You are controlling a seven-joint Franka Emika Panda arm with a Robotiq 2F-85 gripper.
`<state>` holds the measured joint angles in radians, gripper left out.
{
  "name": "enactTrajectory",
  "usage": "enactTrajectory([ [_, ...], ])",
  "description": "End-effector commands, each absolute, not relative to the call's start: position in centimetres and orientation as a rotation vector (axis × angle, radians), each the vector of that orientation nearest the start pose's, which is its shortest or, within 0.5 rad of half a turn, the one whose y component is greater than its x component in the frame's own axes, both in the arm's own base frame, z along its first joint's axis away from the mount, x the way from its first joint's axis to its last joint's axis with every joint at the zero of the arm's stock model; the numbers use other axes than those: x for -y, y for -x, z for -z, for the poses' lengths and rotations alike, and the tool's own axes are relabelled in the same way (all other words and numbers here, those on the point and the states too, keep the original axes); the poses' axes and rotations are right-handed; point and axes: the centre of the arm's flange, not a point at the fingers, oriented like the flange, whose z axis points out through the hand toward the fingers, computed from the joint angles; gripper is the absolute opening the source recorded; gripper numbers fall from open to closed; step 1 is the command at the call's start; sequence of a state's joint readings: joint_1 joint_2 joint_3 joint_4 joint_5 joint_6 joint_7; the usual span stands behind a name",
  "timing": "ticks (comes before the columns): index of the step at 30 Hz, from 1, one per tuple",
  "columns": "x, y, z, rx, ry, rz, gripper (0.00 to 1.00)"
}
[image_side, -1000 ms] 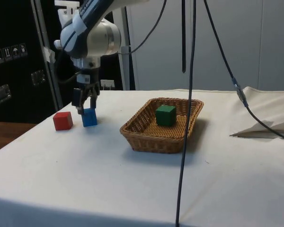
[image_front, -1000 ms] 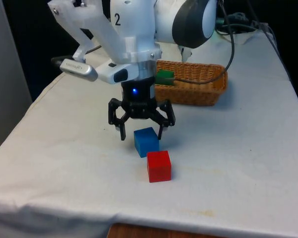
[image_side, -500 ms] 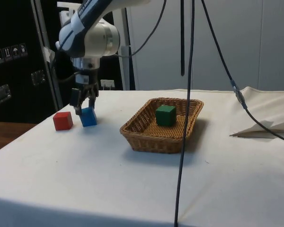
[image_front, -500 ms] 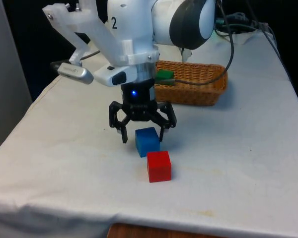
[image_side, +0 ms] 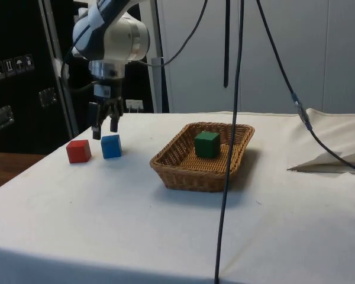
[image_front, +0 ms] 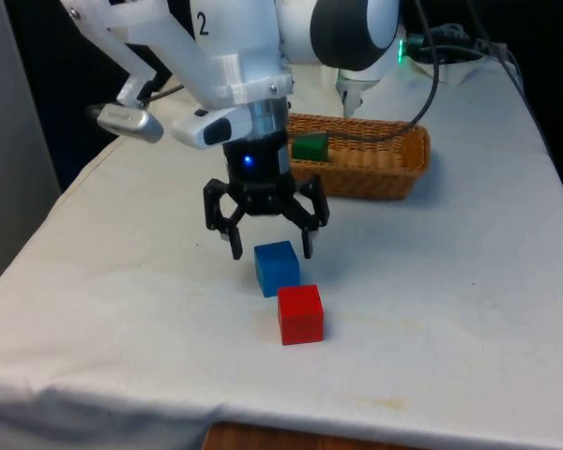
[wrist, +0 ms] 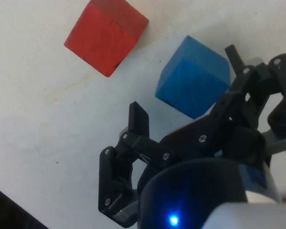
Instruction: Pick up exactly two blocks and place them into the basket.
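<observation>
Jaws wide, above blue block (image_front: 277, 267).

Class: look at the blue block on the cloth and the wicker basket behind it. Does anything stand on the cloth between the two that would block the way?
Nothing visible does. The blue block sits on bare cloth, the open gripper above it, and the stretch to the basket is bare. The red block lies on the far side from the basket.

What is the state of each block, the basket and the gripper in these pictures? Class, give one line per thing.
gripper: open, empty, above the blue block.
blue block: on the cloth, not gripped.
red block: on the cloth, close beside the blue block, untouched.
green block: lying inside the basket.
basket: upright on the table, holding one block.
</observation>
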<state>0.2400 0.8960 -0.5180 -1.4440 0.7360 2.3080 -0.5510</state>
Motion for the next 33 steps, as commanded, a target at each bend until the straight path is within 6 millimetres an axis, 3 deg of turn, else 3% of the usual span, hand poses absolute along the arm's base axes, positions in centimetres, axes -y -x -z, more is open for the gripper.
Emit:
enactTrajectory([
  [1,11.1,-72.3,-20.1,-0.024,2.999,0.264,1.0],
  [11,10.8,-72.3,-17.2,-0.035,2.955,0.256,1.0],
  [19,10.9,-72.2,-16.8,-0.038,2.943,0.256,1.0],
  [21,10.9,-72.1,-16.9,-0.04,2.951,0.256,0.89],
  [22,11.1,-72.2,-16.8,-0.041,2.942,0.254,0.89],
  [23,11.1,-72.2,-16.7,-0.04,2.941,0.254,0.68],
  [27,11.2,-72.2,-16.7,-0.042,2.94,0.257,0.24],
  [28,11.2,-72.2,-16.8,-0.042,2.939,0.257,0.19],
  [33,11.2,-72.2,-16.7,-0.042,2.938,0.256,0.15],
])
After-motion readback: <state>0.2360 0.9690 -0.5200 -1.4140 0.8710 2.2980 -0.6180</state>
